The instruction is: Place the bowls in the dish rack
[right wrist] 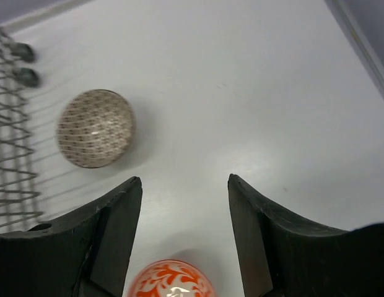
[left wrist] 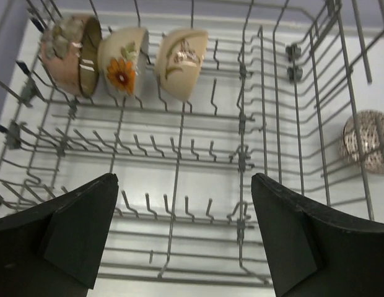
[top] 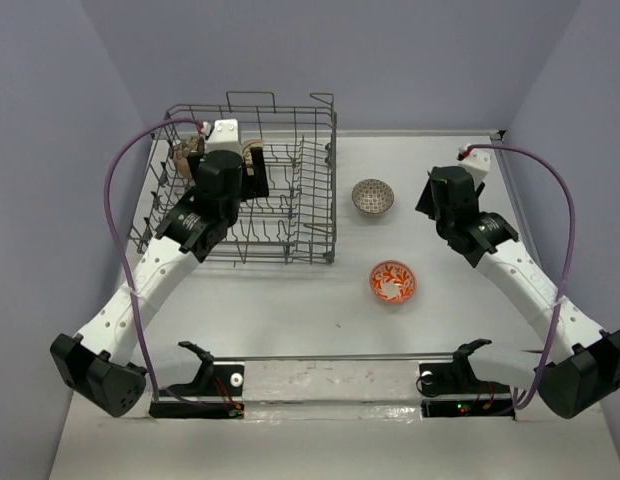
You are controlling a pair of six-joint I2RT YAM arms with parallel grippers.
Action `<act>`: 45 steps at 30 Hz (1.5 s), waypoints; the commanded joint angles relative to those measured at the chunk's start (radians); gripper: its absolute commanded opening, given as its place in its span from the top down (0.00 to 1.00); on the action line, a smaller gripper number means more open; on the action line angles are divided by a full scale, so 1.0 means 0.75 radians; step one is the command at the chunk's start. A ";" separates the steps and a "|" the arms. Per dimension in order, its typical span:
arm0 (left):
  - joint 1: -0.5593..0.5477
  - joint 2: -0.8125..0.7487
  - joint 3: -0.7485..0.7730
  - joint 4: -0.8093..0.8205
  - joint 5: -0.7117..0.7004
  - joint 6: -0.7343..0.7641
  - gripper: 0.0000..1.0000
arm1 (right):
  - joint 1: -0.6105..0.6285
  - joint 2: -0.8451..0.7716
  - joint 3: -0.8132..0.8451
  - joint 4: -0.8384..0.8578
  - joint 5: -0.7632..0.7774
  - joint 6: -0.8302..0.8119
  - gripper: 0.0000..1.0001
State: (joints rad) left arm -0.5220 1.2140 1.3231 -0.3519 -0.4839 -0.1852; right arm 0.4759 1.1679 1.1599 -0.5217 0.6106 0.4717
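The grey wire dish rack stands at the back left. My left gripper hangs over it, open and empty. Three bowls stand on edge in the rack's far row: a brown one, a cream one with an orange flower and a cream one with a brown pattern. A grey-patterned bowl sits on the table right of the rack. An orange-red bowl lies nearer. My right gripper is part open and empty, above the table right of the grey bowl.
The rack's raised right wall stands between my left gripper and the grey bowl. Rows of upright tines fill the rack floor. The table's right edge meets the wall.
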 commanded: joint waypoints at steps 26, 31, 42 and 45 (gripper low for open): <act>-0.034 -0.459 -0.537 0.373 0.177 -0.129 0.01 | -0.131 0.257 -0.328 0.313 -0.299 0.361 0.37; -0.034 -0.455 -0.541 0.373 0.150 -0.123 0.01 | -0.174 0.459 -0.124 0.389 -0.350 0.363 0.38; -0.034 -0.439 -0.543 0.373 0.156 -0.119 0.01 | -0.246 0.785 0.143 0.436 -0.470 0.365 0.41; -0.032 -0.434 -0.543 0.371 0.152 -0.121 0.01 | -0.246 0.862 0.198 0.436 -0.489 0.359 0.42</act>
State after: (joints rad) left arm -0.5434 0.8898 0.9241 -0.1223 -0.3489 -0.2741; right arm 0.2993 1.7775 1.2331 -0.2340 0.2752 0.7380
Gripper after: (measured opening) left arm 0.986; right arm 0.580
